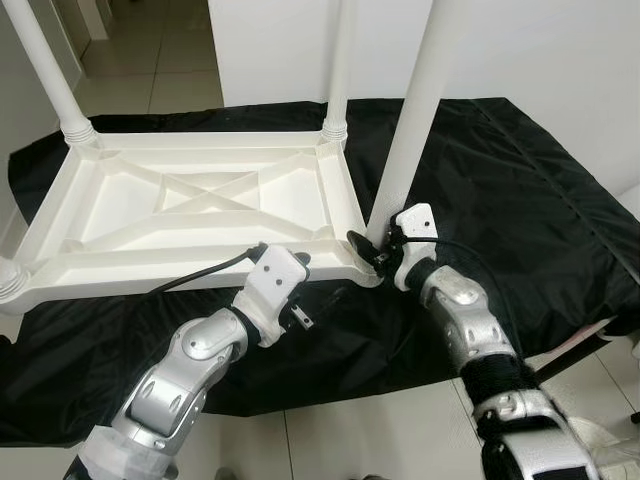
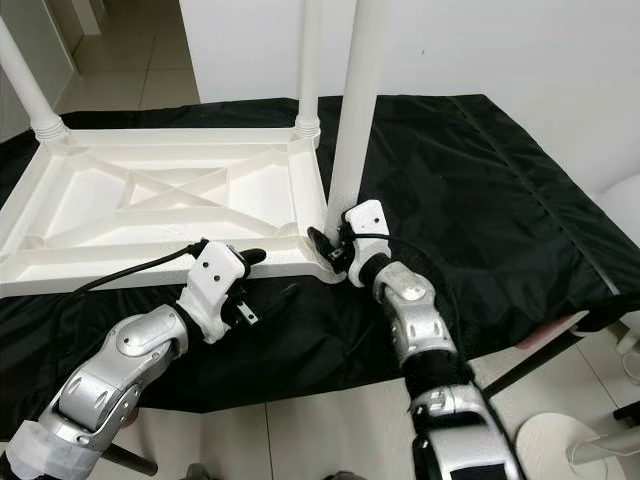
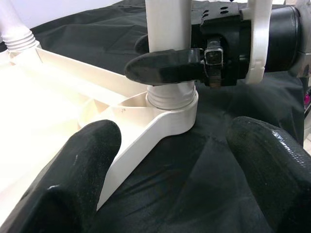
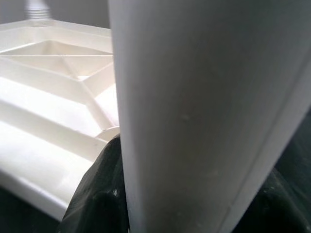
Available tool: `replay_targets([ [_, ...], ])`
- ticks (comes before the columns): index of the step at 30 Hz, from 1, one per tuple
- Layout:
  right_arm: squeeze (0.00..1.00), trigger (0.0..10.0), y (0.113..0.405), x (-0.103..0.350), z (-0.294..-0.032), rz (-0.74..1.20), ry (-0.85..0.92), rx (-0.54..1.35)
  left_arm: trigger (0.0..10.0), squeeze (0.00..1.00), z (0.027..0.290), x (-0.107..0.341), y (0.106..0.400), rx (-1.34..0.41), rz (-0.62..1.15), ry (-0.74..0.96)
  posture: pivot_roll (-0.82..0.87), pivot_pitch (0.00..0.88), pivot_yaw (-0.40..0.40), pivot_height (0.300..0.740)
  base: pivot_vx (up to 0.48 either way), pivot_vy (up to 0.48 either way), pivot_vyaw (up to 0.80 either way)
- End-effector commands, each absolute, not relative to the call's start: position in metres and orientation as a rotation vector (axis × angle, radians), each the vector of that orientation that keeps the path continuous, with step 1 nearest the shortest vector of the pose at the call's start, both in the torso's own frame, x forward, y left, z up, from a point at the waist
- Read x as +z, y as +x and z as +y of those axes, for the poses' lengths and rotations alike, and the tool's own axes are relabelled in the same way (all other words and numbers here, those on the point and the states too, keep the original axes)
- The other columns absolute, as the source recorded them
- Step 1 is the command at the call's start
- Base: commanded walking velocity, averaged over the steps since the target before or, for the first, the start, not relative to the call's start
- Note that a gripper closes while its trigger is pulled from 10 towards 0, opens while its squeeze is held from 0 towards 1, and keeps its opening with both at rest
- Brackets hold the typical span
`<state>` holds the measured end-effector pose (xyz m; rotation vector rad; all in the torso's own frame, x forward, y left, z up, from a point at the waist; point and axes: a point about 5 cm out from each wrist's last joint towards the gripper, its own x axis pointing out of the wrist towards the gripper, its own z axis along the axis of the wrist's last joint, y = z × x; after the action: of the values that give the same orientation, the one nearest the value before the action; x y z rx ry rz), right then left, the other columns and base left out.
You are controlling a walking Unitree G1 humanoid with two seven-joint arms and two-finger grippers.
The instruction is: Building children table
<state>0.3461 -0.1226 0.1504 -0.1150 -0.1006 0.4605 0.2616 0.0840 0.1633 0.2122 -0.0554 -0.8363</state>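
Observation:
A white plastic children's table (image 1: 150,272) lies upside down on a black cloth. Legs stand up from its corners: far left leg (image 1: 45,70), far right leg (image 1: 338,70), and near right leg (image 1: 415,110). My right gripper (image 1: 378,248) is shut on the near right leg just above its corner socket (image 3: 172,104). The right wrist view has that leg (image 4: 204,116) close up between black fingers (image 4: 97,194). My left gripper (image 1: 308,292) hovers open by the table's front edge, pointing at the same corner, fingers (image 3: 63,184) holding nothing.
The black cloth (image 1: 520,200) covers a work table top under and to the right of the table. Pale floor tiles (image 1: 380,430) lie in front. A white wall stands behind. A white object (image 2: 625,210) and a round white base (image 2: 560,440) sit at the right edge.

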Motion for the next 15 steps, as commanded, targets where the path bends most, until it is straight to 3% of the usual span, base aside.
replay_targets([
  [1,0.00,10.0,0.342,0.144,-0.132,-0.072,-0.120,0.326,10.0,0.00,0.083,0.161,0.257,-0.899,-0.033,0.208,-0.03,0.090,-0.002,0.740,0.000,0.000,0.00],
  [9,0.00,10.0,0.317,0.133,-0.105,-0.070,-0.025,0.059,10.0,0.00,0.084,0.160,0.256,-0.896,-0.022,0.198,-0.02,0.099,0.001,0.740,0.000,0.000,0.00],
  [15,0.00,10.0,0.315,0.135,-0.097,-0.065,-0.004,0.065,10.0,0.00,0.085,0.160,0.256,-0.890,-0.019,0.195,-0.02,0.097,0.002,0.740,0.000,0.000,0.00],
])
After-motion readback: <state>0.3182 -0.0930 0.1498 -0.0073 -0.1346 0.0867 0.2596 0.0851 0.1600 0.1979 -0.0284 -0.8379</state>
